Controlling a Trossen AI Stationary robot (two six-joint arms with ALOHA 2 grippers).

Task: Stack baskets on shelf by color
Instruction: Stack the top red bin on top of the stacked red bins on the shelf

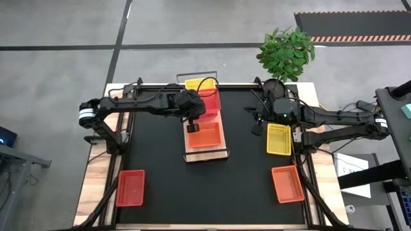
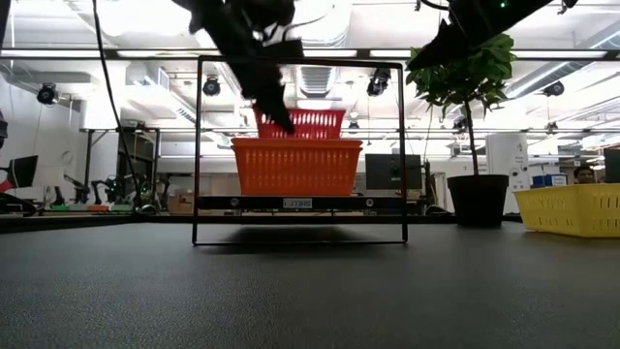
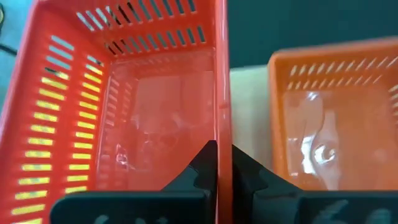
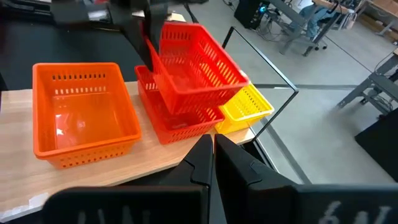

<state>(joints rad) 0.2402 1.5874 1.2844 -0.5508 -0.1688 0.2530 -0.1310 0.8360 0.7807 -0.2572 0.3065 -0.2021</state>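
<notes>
The shelf (image 1: 207, 154) is a light-wood plank in the middle of the black mat. From far to near it carries a yellow basket (image 1: 194, 84), a red basket (image 4: 180, 124) and an orange basket (image 1: 205, 135). My left gripper (image 3: 222, 152) is shut on a second red basket (image 4: 196, 62), which hangs tilted over the first. I cannot tell whether the two red baskets touch. My right gripper (image 4: 211, 146) hovers shut and holds nothing, to the right of the shelf and above the mat. My left gripper pinches the upper red basket's side wall that faces the orange basket (image 3: 222, 118). One finger is inside the basket and one outside. The fingers slant down from the table's left and lie along the wall's rim. The basket hangs tilted over the lower red basket.
Loose baskets lie on the mat: a yellow one (image 1: 279, 139) and an orange one (image 1: 287, 183) at the right, and a red one (image 1: 130, 187) at the near left. Thin wire rails (image 2: 300, 63) rise at the shelf's ends. A potted plant (image 1: 286, 51) stands at the far right.
</notes>
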